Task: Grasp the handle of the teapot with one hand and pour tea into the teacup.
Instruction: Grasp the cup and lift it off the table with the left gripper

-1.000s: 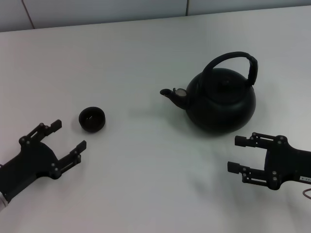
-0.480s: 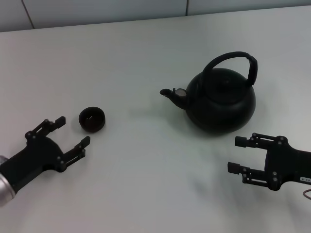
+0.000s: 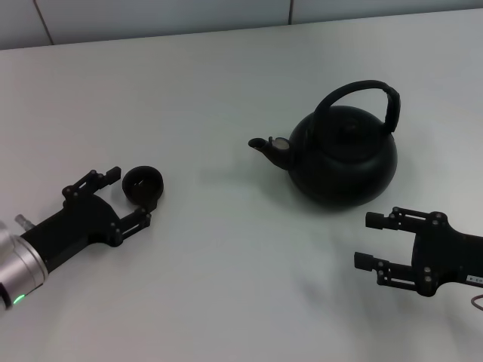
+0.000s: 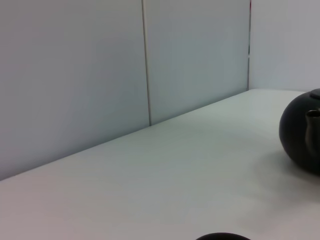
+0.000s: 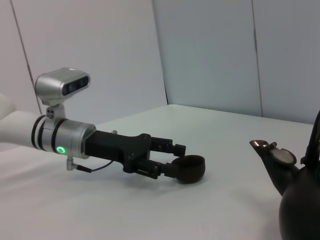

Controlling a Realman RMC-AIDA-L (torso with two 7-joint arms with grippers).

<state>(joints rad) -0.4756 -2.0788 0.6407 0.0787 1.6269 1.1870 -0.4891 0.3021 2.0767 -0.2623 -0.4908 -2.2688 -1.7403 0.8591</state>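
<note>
The matte black teapot (image 3: 343, 158) stands on the white table at centre right, its spout pointing left and its arched handle (image 3: 361, 92) upright over the lid. It also shows at the edge of the left wrist view as the teapot (image 4: 301, 134) and in the right wrist view as the teapot (image 5: 300, 205). The small dark teacup (image 3: 143, 185) sits at the left. My left gripper (image 3: 130, 197) is open, one finger on each side of the teacup (image 5: 189, 168); the right wrist view shows this left gripper (image 5: 174, 160) too. My right gripper (image 3: 365, 240) is open, above the table in front of the teapot, apart from it.
The white table (image 3: 226, 90) runs back to a pale panelled wall (image 3: 151, 15). A thin cable (image 3: 475, 302) shows by my right arm at the lower right edge. Only the teacup's rim (image 4: 222, 236) shows in the left wrist view.
My left gripper has moved forward and to the right until its fingers flank the teacup. The right gripper, teapot and teacup have stayed put.
</note>
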